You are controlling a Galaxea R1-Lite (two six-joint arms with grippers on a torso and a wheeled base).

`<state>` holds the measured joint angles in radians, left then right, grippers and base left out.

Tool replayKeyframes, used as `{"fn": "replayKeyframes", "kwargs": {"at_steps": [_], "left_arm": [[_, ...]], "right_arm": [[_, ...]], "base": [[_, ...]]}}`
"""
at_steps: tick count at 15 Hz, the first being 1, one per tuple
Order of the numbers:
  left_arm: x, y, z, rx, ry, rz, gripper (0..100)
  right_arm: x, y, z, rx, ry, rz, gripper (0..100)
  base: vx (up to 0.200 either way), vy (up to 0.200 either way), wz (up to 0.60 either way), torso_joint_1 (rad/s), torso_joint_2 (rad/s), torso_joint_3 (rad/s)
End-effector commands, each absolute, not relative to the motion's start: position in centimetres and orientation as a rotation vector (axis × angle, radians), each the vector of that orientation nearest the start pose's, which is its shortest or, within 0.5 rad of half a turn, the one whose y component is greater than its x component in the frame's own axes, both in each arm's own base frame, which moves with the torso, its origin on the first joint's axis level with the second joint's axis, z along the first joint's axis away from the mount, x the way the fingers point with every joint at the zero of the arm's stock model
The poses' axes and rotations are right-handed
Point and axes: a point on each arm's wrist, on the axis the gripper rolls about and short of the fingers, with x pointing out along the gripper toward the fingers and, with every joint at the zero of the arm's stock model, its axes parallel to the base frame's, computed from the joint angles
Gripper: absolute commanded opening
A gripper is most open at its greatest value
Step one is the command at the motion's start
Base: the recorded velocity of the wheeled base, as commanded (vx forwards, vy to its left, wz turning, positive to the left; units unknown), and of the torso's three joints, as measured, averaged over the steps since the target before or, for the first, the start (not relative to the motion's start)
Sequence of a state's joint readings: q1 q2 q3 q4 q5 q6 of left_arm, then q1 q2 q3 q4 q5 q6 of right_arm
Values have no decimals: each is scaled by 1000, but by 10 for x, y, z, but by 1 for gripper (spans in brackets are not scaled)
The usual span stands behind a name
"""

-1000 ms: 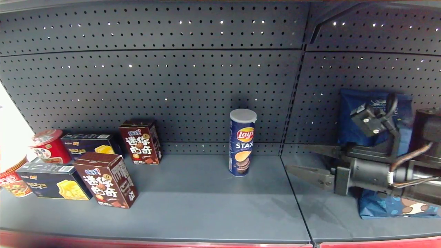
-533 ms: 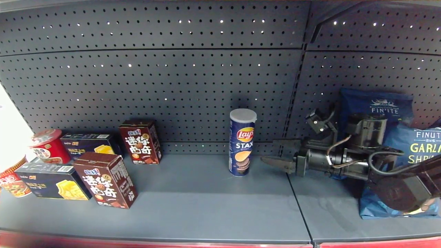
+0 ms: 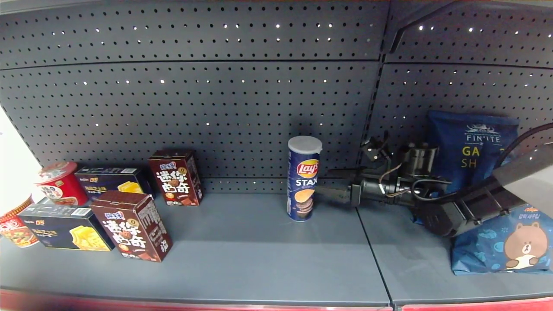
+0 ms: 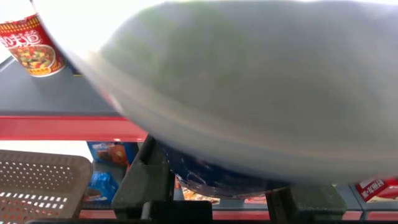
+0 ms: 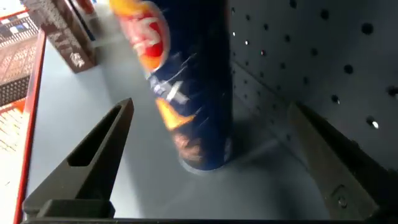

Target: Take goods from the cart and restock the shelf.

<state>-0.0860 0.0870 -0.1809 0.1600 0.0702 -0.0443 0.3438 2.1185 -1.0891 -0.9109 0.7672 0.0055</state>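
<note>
A dark blue chips can point(image 3: 304, 179) with a pale lid stands upright near the middle of the grey shelf point(image 3: 259, 259). My right gripper point(image 3: 332, 183) is open and level just to its right, fingertips close to the can's side. In the right wrist view the can point(image 5: 186, 93) stands a little ahead, between the spread fingers point(image 5: 93, 162) of that gripper point(image 5: 214, 155). In the left wrist view, my left gripper point(image 4: 217, 193) is shut on a dark blue round container point(image 4: 211, 180) with a pale top that blocks much of the view.
Brown snack boxes point(image 3: 131, 231), dark blue boxes point(image 3: 67, 226) and red noodle cups point(image 3: 60, 183) stand at the shelf's left. Blue snack bags point(image 3: 471, 147) lean at the right, behind my right arm. A pegboard wall closes the back. A brown mesh cart basket point(image 4: 37, 186) sits below the shelf's red edge.
My right gripper has travelled left along the shelf, from over the right bay to right beside the chips can. The goods on the shelf have not moved.
</note>
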Motion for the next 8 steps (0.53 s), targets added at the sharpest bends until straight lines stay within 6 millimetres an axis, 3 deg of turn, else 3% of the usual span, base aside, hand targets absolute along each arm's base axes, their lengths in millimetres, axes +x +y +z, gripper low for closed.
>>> {"fn": "replayKeyframes", "kwargs": {"at_steps": [1, 8], "left_arm": [[-29, 4, 111, -39, 69, -14, 0], [-29, 4, 108, -38, 77, -9, 0]], "right_arm": [[390, 160, 123, 46, 137, 1119, 100], [395, 186, 107, 53, 150, 1170, 100]], "base": [[0, 0, 0, 0, 0, 0], [0, 0, 0, 0, 0, 0]]}}
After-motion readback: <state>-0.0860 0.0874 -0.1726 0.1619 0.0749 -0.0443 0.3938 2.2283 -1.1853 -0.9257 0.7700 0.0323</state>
